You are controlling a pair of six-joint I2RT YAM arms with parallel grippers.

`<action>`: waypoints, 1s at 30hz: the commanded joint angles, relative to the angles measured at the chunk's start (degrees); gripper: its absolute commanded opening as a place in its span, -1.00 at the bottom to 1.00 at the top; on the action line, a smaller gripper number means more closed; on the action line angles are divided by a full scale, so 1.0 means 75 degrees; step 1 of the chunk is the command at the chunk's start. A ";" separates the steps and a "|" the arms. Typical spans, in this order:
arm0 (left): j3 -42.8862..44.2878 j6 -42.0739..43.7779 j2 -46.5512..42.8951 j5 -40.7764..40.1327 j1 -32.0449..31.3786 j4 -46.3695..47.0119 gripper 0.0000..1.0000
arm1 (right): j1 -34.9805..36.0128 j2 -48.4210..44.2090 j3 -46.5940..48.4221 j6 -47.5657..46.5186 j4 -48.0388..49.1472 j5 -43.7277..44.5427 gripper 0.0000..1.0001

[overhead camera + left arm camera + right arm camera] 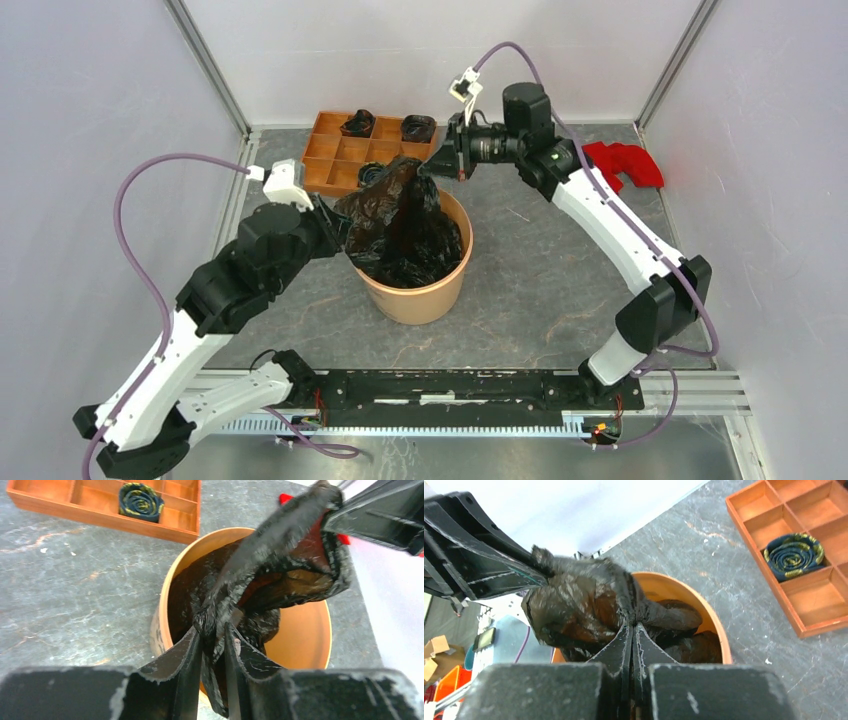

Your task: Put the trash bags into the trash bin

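In the middle of the top view the peach-orange trash bin (420, 290) stands upright on the grey desk (540, 270), and the black trash bag (400, 225) lies mostly inside it, with its glossy, crinkled film filling the opening. The upper part of the bag is lifted above the rim and spread between the two arms. The left pincer (212, 630) is at the left side of the bin, over the rim, and its two fingers are still slightly open around a fold of the film, with only the plastic between them. The right pincer (633, 627) is at the upper edge of the bin and grips the highest point of the bag, its fingers pressed almost together on the film. Just above the bin in the top view there is a wooden tray (330, 170) of square compartments, which holds a rolled blue and yellow bundle (794, 555) in one compartment. At the upper right of the desk, well apart from the bin, lies a red cloth (625, 162)
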 commanded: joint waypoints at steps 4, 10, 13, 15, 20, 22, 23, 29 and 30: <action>0.0824 0.0211 0.0704 -0.1020 0.0001 -0.1342 -0.44 | -0.0315 -0.0034 0.0734 0.0858 0.0869 -0.0657 -0.99; 0.1230 0.0728 0.0695 0.0081 0.0001 -0.0525 0.39 | -0.0316 -0.0372 0.0530 0.1819 0.2157 -0.0952 -0.99; 0.1358 0.0706 0.0853 0.0298 0.0001 -0.0433 0.34 | -0.0327 -0.0417 0.0597 0.1918 0.2260 -0.0818 -0.99; 0.1390 0.0704 0.0986 0.0266 -0.0005 -0.0529 0.06 | -0.0330 -0.0412 0.0574 0.1876 0.2200 -0.0798 -0.99; 0.1344 0.0792 0.1067 -0.0169 0.0001 -0.0669 -0.64 | -0.0355 -0.0433 0.0541 0.1163 0.1294 -0.0396 -0.99; 0.1390 0.0895 0.1172 -0.0485 0.0002 -0.0691 -0.87 | -0.0395 -0.0440 0.0543 0.0878 0.1016 -0.0305 -0.99; 0.1444 0.0947 0.1277 -0.0813 0.0008 -0.0766 -0.92 | -0.0418 -0.0435 0.0592 0.0638 0.0814 -0.0235 -0.99; 0.1520 0.1487 0.2308 -0.2184 0.0913 -0.1225 -0.96 | -0.0514 0.0245 0.1625 -0.1873 -0.1979 0.2522 -0.93; 0.1452 0.1607 0.2457 -0.1985 0.1276 -0.1180 -0.96 | -0.0504 0.0383 0.1702 -0.2203 -0.2253 0.2884 -0.93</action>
